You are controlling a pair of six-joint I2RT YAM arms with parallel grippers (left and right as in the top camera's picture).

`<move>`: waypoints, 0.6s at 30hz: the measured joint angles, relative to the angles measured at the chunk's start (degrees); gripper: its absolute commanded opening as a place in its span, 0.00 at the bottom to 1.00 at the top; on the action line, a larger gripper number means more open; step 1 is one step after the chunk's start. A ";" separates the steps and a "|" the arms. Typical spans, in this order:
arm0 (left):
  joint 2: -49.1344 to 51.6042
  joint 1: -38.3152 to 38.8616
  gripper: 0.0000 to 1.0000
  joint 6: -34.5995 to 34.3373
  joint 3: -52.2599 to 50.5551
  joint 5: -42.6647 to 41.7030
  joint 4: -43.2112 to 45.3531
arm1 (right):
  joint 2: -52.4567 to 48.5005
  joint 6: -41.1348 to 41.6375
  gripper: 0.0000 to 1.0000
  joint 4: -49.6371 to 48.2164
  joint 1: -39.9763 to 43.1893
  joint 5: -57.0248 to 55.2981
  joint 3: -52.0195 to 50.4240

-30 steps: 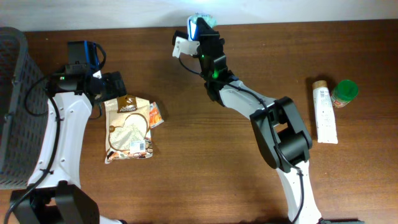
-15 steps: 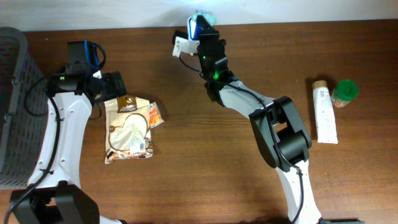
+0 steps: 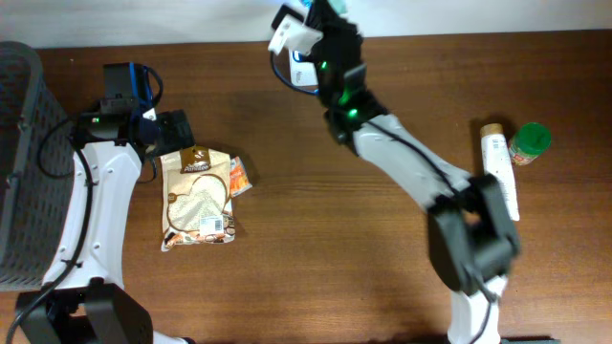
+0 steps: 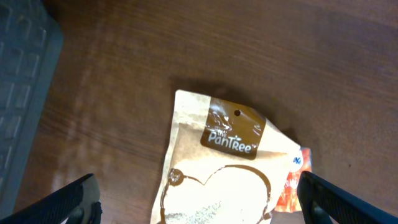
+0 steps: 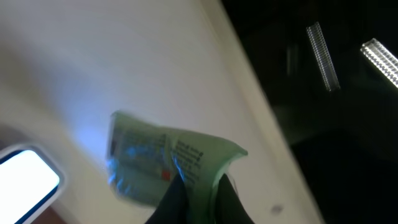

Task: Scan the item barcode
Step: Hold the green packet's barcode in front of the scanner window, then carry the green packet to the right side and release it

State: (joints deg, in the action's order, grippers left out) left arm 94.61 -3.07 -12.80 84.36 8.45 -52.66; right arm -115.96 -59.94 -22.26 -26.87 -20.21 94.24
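Observation:
My right gripper [image 5: 198,200] is shut on a crumpled green packet [image 5: 155,158], which it holds up against a pale wall with bluish light on its printed face. From overhead the right gripper [image 3: 323,17] and the green packet [image 3: 332,6] sit at the table's far edge. A barcode can be made out on the pouch. My left gripper [image 4: 199,211] is open, its fingers wide on either side of a cream and brown pouch [image 4: 217,168] lying flat on the table. From overhead the left gripper [image 3: 172,129] hovers just above the pouch [image 3: 198,196].
A small orange packet [image 3: 239,175] lies by the pouch's right edge. A grey basket [image 3: 19,162] stands at the far left. A white tube [image 3: 499,177] and a green-capped jar [image 3: 529,141] lie at the right. A bright white rounded shape [image 5: 25,177] shows beside the green packet.
The right arm has lifted and swung toward the table's far edge, carrying the green packet further up and right. The left arm and the pouch have not moved.

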 measured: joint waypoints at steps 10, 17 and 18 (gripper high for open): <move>0.00 0.00 0.99 0.00 0.02 0.02 0.02 | 21.11 29.14 0.04 37.20 9.92 5.55 0.50; 0.00 0.00 0.99 0.02 0.02 0.00 0.04 | 29.16 69.64 0.04 70.14 23.02 7.89 0.46; 0.00 0.00 0.99 0.00 0.02 0.00 0.00 | 29.18 73.31 0.04 72.37 24.20 8.31 0.35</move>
State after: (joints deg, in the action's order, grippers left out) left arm 94.61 -3.07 -12.80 84.38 8.45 -52.66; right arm -86.78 13.37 50.11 -2.68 -11.90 94.59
